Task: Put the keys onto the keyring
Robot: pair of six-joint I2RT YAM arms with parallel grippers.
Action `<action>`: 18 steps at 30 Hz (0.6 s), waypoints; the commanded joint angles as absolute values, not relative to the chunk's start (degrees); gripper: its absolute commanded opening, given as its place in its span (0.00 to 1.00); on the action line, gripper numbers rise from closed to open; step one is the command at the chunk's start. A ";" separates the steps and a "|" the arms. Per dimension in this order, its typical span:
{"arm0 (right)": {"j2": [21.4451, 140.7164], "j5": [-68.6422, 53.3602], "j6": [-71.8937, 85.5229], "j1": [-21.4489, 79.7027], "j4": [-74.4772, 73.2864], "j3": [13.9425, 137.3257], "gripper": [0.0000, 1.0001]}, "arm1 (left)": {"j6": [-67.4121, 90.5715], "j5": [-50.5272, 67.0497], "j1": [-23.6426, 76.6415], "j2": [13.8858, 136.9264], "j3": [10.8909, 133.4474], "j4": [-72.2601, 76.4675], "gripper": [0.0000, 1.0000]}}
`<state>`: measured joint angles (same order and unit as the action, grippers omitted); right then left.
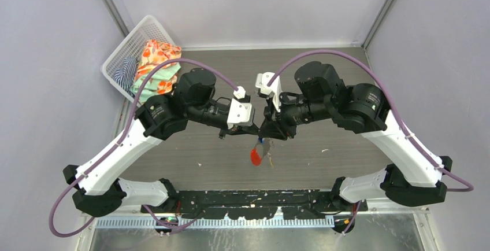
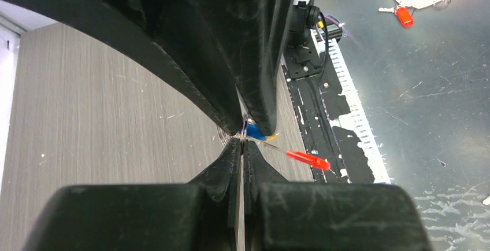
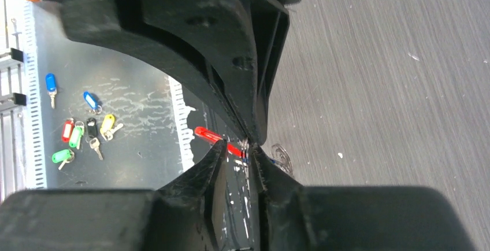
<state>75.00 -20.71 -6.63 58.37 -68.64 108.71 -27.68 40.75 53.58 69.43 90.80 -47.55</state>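
Both arms meet tip to tip over the middle of the counter, and the keyring dangles just under that meeting point, clear of the wood, its red tag hanging lowest. The left gripper has its jaws pressed right together on the thin ring wire, so that side is carrying the load. The right gripper shows only a narrow slot between its jaws, and whether anything is pinched in there I cannot tell. The blue key sits right at the right gripper's tip, touching the cluster, with a sliver of the yellow-orange key beside it; whether either one is threaded is too small to call. My read is that threading is in hand, and doing it well means the left side holding the ring dead steady while the right side works in tiny moves, head hole lined up with the split. The trouble is crowding: each gripper blocks the other's wrist view, and the swinging tag can snag. Far left, a white basket of cloths is well apart. Spare tagged keys lie on the dark surface below the near edge, no bother.
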 commanded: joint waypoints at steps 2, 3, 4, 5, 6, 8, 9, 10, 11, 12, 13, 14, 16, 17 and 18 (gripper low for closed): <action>68.98 -22.85 -4.72 58.40 -59.10 105.93 0.39 | -24.60 39.47 53.75 67.75 90.20 -44.52 0.00; 67.23 -22.71 -4.67 58.46 -57.22 104.37 0.43 | -22.75 39.46 53.71 67.62 90.03 -43.45 0.00; 65.48 -22.60 -4.72 58.45 -55.37 102.40 0.47 | -20.81 39.61 53.59 67.47 90.00 -41.98 0.00; 63.52 -22.42 -4.91 58.41 -53.12 100.33 0.49 | -17.81 40.14 53.31 67.31 89.88 -39.94 0.00; 61.30 -22.00 -5.00 58.40 -50.66 97.70 0.50 | -14.55 41.29 52.82 67.06 89.64 -37.49 0.00; 56.61 -20.57 -5.23 58.45 -45.19 92.11 0.51 | -6.89 44.18 51.33 66.37 88.50 -30.93 0.00; 54.25 -20.00 -5.49 58.45 -42.65 89.29 0.51 | -2.97 45.72 50.53 66.02 87.83 -27.23 0.00; 51.92 -19.33 -5.76 58.43 -39.78 86.83 0.51 | 2.57 47.21 49.88 65.93 87.55 -24.11 0.00; 49.56 -18.67 -5.87 58.41 -36.89 84.22 0.49 | 5.75 48.31 49.49 66.06 87.45 -21.76 0.00; 46.73 -17.73 -5.81 58.42 -34.03 82.00 0.47 | 7.83 49.31 49.41 66.23 87.62 -19.80 0.00; 44.75 -17.11 -5.74 58.43 -31.18 80.05 0.46 | 9.53 50.96 49.40 66.39 88.02 -17.95 0.00; 42.94 -16.51 -5.52 58.45 -28.78 78.21 0.46 | 10.70 51.63 49.47 66.62 88.30 -17.28 0.00; 40.41 -15.78 -4.98 58.36 -25.31 75.97 0.46 | 11.58 53.74 49.75 66.84 88.67 -16.23 0.00; 39.81 -15.80 -4.59 58.36 -24.29 75.29 0.47 | 11.46 54.31 50.05 66.76 88.61 -16.10 0.00; 39.63 -16.13 -4.12 58.36 -23.59 75.08 0.49 | 11.29 54.92 50.28 66.61 88.45 -16.09 0.00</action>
